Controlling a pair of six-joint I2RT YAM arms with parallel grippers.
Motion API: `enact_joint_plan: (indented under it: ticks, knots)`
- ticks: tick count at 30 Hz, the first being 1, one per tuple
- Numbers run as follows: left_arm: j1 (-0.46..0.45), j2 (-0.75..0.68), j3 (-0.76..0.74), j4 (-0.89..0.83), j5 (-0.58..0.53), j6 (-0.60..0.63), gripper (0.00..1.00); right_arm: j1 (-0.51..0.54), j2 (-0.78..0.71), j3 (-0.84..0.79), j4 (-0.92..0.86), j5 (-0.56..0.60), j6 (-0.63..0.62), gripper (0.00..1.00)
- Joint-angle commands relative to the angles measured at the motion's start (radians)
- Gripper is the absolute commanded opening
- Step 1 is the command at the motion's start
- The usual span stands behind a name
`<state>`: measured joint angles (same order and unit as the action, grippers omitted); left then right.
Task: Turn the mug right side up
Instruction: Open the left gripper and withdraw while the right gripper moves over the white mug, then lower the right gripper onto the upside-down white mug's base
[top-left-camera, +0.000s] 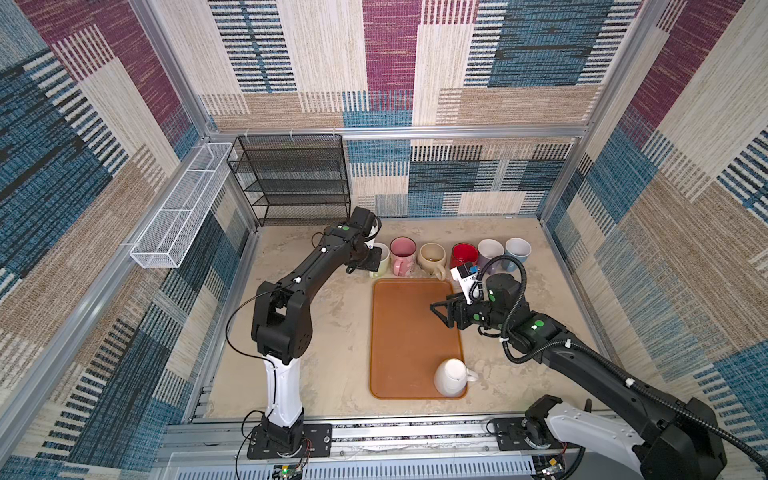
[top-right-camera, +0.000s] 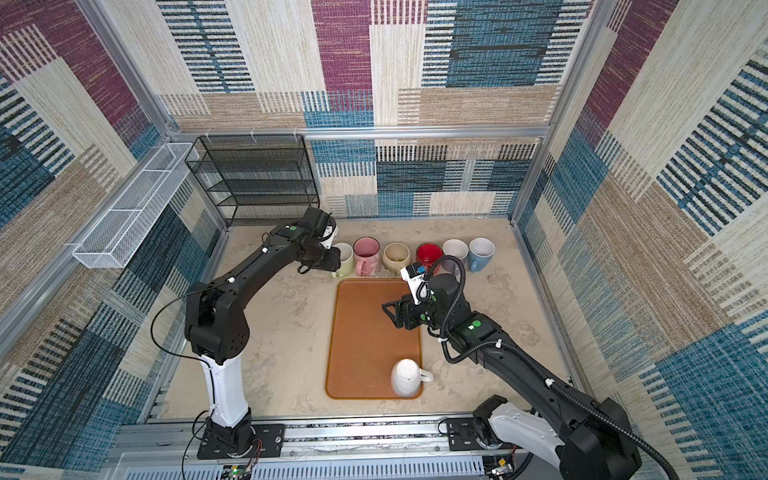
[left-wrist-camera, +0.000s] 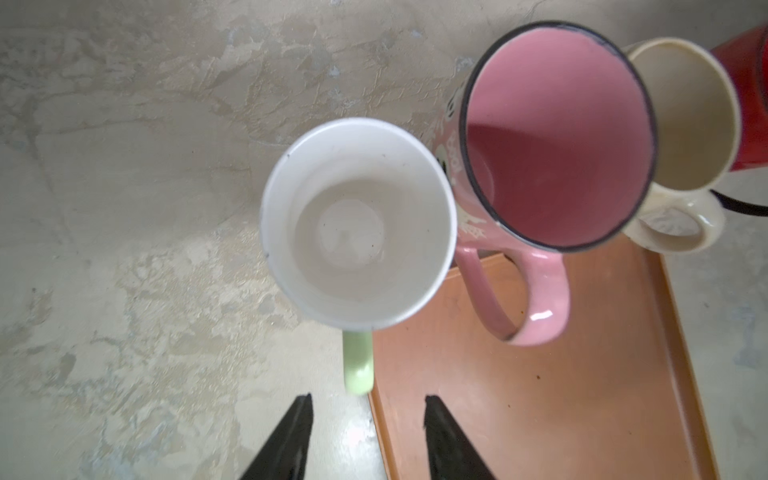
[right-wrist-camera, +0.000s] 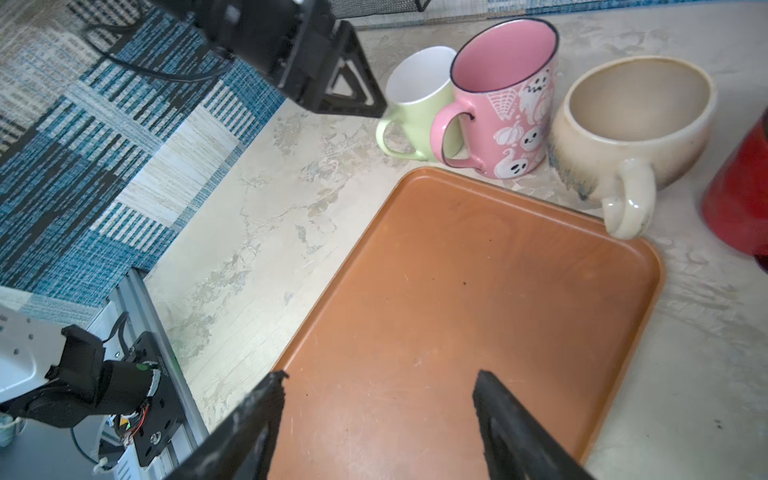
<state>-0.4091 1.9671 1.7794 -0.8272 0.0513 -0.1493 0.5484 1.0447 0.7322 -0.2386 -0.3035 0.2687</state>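
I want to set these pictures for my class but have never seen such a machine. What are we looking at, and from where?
Two robot arms stand at a table, each ending in a two-fingered gripper. Both top views look down on the scene; the other two come from cameras on the wrists. A brown tray carries one white mug, upside down. Beyond it stands a row of upright mugs, from the green mug to the blue mug. The left gripper hovers open by the green mug's handle; the right gripper is open above the tray. Neither holds anything.
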Motion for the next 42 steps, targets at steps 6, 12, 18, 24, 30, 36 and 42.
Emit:
enact_joint_plan:
  ticks: [6, 12, 18, 24, 30, 36, 42]
  knots:
    - [-0.018, -0.204, -0.142, -0.009, -0.002, 0.024, 0.74, 0.042, -0.038, 0.047, -0.211, 0.095, 0.071, 0.76]
    - [-0.064, -0.387, -0.267, -0.006, 0.0, 0.019, 0.85, 0.117, -0.074, 0.06, -0.325, 0.191, 0.139, 0.81]
    - [-0.083, -0.555, -0.412, 0.013, 0.032, 0.005, 0.87, 0.157, -0.09, 0.058, -0.421, 0.241, 0.204, 0.81]
    - [-0.092, -0.703, -0.522, 0.019, 0.062, -0.001, 0.88, 0.205, -0.073, 0.097, -0.528, 0.283, 0.262, 0.79]
    - [-0.092, -0.819, -0.614, 0.036, 0.068, 0.011, 0.89, 0.272, -0.038, 0.138, -0.641, 0.312, 0.319, 0.78]
    - [-0.092, -0.863, -0.671, 0.047, 0.069, 0.032, 0.89, 0.328, -0.022, 0.167, -0.719, 0.317, 0.361, 0.78]
    - [-0.092, -0.864, -0.7, 0.062, 0.082, 0.04, 0.9, 0.38, -0.015, 0.174, -0.776, 0.307, 0.386, 0.78]
